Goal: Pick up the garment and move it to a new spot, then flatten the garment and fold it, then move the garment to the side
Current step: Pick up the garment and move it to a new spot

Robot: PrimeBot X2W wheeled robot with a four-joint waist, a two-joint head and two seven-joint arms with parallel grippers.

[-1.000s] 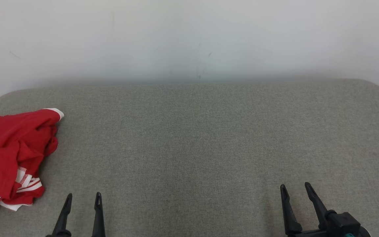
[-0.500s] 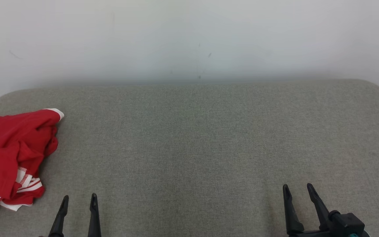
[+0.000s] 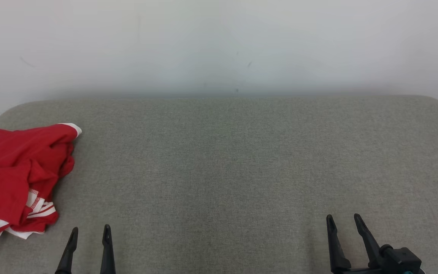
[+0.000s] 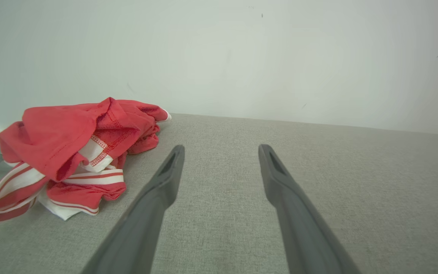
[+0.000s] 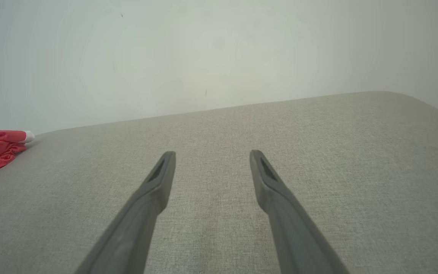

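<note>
- Garment (image 3: 19, 179): red, white-trimmed, crumpled at left end of grey cushion (image 3: 222, 160); untouched.
- Left gripper (image 3: 91, 228): spread, empty, cushion's near edge, leftward.
- Right gripper (image 3: 343, 216): spread, empty, cushion's near edge, rightward.
- Change: camera swung slightly left; garment unmoved; pick-up not begun.

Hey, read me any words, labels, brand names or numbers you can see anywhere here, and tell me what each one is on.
No readable text anywhere.
The garment shows only white stripes and stitching, with no print or tag that reads.
The wall carries a few faint scuff marks, not letters.
The grey pad is plain fabric.
</note>
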